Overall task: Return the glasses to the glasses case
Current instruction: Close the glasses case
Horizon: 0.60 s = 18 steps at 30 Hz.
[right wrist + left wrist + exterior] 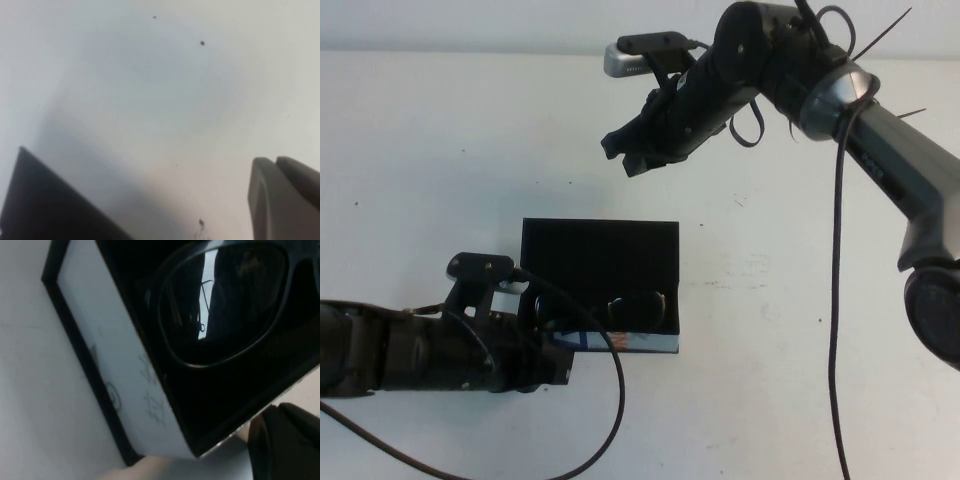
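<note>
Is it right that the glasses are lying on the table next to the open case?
No. The glasses are inside the open case, as the high view shows. The left gripper is at the case's front; the right gripper hangs above the table.

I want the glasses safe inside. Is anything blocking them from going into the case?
No. The glasses already lie inside the open glasses case, lid up. The left gripper is at its front; the right gripper hangs above the table behind it.

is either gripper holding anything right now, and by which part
Right gripper hangs empty above the table. Left gripper is at the glasses case front; it holds nothing. Glasses lie inside.
</note>
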{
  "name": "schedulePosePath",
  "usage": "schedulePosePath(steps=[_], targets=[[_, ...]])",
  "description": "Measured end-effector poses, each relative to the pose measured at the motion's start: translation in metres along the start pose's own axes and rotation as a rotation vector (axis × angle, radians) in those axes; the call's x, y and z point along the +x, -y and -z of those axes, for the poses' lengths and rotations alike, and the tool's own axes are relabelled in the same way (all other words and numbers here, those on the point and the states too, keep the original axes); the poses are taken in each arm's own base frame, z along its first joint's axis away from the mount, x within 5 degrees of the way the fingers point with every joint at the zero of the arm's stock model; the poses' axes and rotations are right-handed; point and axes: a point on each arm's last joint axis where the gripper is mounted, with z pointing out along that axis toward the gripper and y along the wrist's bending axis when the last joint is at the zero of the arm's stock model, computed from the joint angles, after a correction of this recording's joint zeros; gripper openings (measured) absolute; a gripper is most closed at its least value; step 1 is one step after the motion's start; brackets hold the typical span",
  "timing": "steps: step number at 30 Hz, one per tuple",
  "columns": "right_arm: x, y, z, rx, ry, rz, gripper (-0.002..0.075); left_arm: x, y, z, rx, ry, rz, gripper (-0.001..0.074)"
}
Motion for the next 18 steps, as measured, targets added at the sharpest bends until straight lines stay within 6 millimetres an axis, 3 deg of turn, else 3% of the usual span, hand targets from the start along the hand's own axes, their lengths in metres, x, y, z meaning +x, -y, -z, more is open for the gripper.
schedulePosePath(steps=[8,18], targets=[[0.016,0.010,-0.040,-0.038,-0.069,-0.049,-0.0011,0.000,0.000,0.000,0.000,-0.001,-0.012,-0.0004],[0.021,0.003,-0.032,-0.087,-0.173,-0.043,-0.0011,0.000,0.000,0.000,0.000,0.000,-0.013,-0.0004]])
